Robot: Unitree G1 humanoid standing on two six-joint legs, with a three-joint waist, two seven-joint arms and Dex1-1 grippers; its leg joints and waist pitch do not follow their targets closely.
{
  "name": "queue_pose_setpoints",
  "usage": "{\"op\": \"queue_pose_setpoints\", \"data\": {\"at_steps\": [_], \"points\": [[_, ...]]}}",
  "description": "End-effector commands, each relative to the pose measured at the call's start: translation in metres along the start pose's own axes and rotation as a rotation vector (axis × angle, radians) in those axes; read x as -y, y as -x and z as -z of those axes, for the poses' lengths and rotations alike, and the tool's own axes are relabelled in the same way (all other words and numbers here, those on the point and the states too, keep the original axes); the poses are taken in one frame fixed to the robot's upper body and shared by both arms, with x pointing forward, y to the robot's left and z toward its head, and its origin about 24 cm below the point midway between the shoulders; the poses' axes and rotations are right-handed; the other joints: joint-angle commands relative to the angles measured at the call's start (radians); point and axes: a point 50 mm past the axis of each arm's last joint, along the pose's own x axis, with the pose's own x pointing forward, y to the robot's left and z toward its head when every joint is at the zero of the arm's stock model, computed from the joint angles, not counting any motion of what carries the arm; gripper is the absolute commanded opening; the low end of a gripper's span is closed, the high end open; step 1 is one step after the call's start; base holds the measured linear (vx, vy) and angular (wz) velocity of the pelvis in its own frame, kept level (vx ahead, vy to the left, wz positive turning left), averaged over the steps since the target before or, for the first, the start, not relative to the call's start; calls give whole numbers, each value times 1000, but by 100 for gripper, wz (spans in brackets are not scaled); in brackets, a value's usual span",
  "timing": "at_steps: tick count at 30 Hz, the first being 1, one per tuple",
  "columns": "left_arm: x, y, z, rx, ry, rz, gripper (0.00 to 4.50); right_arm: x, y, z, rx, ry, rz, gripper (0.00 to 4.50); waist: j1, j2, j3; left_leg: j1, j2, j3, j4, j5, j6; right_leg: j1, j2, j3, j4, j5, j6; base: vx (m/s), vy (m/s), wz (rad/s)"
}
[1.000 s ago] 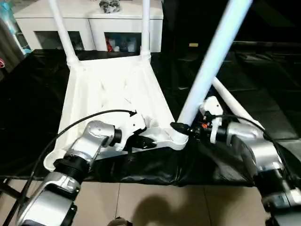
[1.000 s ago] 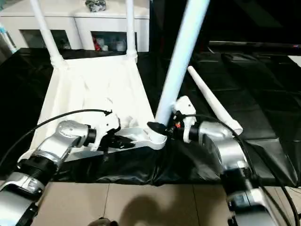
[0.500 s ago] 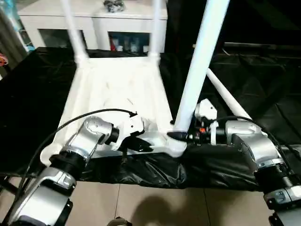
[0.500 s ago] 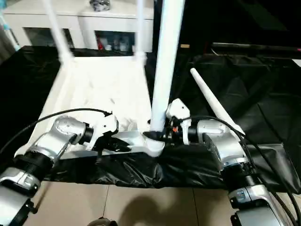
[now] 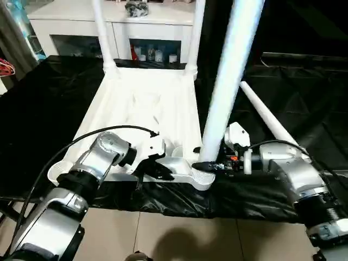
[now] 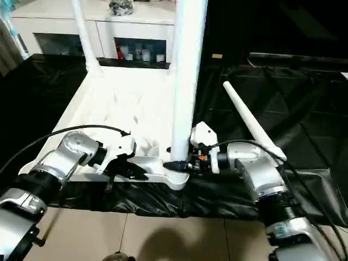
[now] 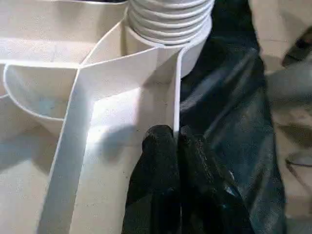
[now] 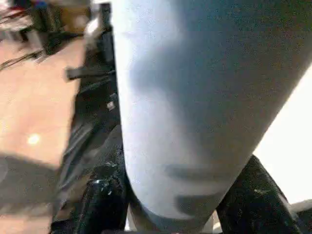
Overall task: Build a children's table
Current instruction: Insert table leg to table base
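The white tabletop [image 5: 141, 109] lies upside down on black cloth, with two legs [image 5: 101, 32] [image 5: 196, 32] standing in its far corner sockets. A third leg [image 5: 225, 92] stands nearly upright in the near right socket [image 5: 202, 178]. My right gripper [image 5: 209, 166] is shut on this leg just above the socket, and the black fingers [image 8: 105, 204] flank the tube. My left gripper [image 5: 157, 170] is shut on the tabletop's thin near rim wall [image 7: 176, 87], next to the leg's ribbed base [image 7: 170, 19]. A fourth leg [image 5: 266, 117] lies loose on the cloth to the right.
A white cabinet [image 5: 70, 27] with glass-fronted doors stands behind the work surface. The black cloth [image 5: 304, 109] drapes over the near edge, with tiled floor [image 5: 174, 239] below. A black cable [image 5: 70, 149] loops over my left forearm.
The held leg has swung from a strong rightward lean to nearly upright in the near right socket. The camera has shifted. Both grips are unchanged.
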Motion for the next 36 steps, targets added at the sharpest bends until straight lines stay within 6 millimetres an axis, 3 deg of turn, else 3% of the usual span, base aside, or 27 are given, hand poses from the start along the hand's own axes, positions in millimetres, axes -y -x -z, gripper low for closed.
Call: {"op": "queue_pose_setpoints", "data": {"at_steps": [1,2,3,4,5,6,7,10,11,12,13,15,17,19,21,22,23,31,32,33,36], "points": [[-12,5,-28,104,-25,-130,0,-2,-8,44,-154,-142,120,188,-12,2,-28,40,58,-51,-80,-574,-83,-11,-99,46,-114,-578,-163,-52,1,-8],[-13,4,-29,116,-17,-152,0,2,-10,44,-148,-158,167,188,-24,-4,-25,36,54,-62,-85,-618,-97,-6,-98,34,-120,-663,-120,-55,12,-16],[-13,4,-29,119,-14,-167,0,5,-10,45,-145,-170,200,188,-24,-4,-25,36,54,-62,-85,-618,-97,-6,-98,34,-120,-663,-120,-35,29,-23],[-13,4,-30,121,-12,-173,0,6,-11,45,-144,-175,214,188,-35,-8,-26,29,53,-70,-91,-636,-103,1,-98,25,-119,-672,-100,-35,29,-23],[-12,3,-30,121,-3,-206,0,10,-13,46,-145,-195,275,188,-47,-3,-27,23,55,-80,-98,-664,-112,2,-99,22,-117,-639,-104,-30,39,-24],[-12,3,-30,118,1,-225,0,13,-15,47,-147,-205,309,188,-51,0,-26,25,54,-82,-99,-682,-115,-1,-97,22,-119,-628,-107,-34,45,-21],[-10,1,-31,119,9,-249,0,15,-17,49,-151,-232,349,188,-62,2,-28,22,55,-88,-104,-709,-120,5,-96,18,-114,-581,-122,-34,45,-21],[-9,0,-32,122,28,-285,0,18,-20,51,-159,-259,390,188,-71,8,-27,25,51,-87,-106,-735,-117,6,-91,12,-121,-526,-126,-15,43,-21],[-9,0,-32,122,28,-285,0,18,-20,51,-159,-259,390,188,-77,3,-26,25,50,-84,-106,-720,-112,5,-91,13,-123,-488,-144,0,0,0],[-6,-4,-35,133,53,-331,0,21,-24,54,-169,-299,438,188,-75,8,-25,30,49,-82,-103,-720,-111,-1,-93,16,-124,-490,-146,0,0,0],[-2,-9,-39,147,78,-378,0,22,-30,57,-177,-352,484,188,-84,7,-22,35,53,-78,-103,-725,-119,-8,-94,20,-119,-474,-171,0,0,0],[-2,-9,-39,147,78,-378,0,22,-30,57,-177,-352,484,188,-87,7,-18,36,49,-80,-99,-730,-113,-6,-92,13,-126,-504,-162,0,0,0],[6,-20,-46,135,70,-417,0,23,-41,59,-191,-409,524,188,-98,5,-23,23,49,-84,-102,-714,-107,3,-91,12,-120,-491,-153,0,0,0],[9,-23,-48,131,69,-423,0,23,-45,57,-192,-414,525,188,-101,5,-24,28,46,-81,-97,-717,-102,-3,-92,13,-124,-501,-152,0,0,0],[9,-23,-49,122,69,-437,0,23,-52,53,-185,-409,515,188,-103,-4,-23,28,43,-77,-94,-695,-86,-5,-90,14,-130,-511,-150,0,0,0],[9,-23,-49,122,69,-437,0,23,-52,53,-185,-409,515,188,-101,-1,-24,28,43,-77,-93,-686,-83,-6,-91,15,-128,-509,-151,0,0,0],[6,-20,-47,116,70,-454,0,23,-54,51,-180,-405,505,188,-98,-6,-24,29,42,-73,-92,-665,-75,-9,-89,17,-131,-503,-151,0,0,0],[6,-13,-46,108,87,-485,0,23,-59,47,-165,-389,486,188,-101,2,-22,33,44,-74,-95,-709,-84,-14,-83,15,-128,-479,-153,0,0,0],[6,-13,-47,110,85,-485,0,24,-59,46,-162,-387,485,188,-101,7,-22,36,43,-73,-94,-714,-86,-16,-84,16,-128,-478,-156,0,0,0],[6,-13,-47,110,85,-485,0,24,-59,46,-162,-387,485,188,-102,4,-21,35,42,-73,-93,-711,-82,-16,-84,15,-131,-485,-153,0,0,0],[6,-13,-48,117,79,-471,0,27,-59,42,-139,-380,486,261,-100,6,-21,40,42,-72,-92,-711,-81,-17,-83,16,-132,-491,-153,0,0,0]]}}
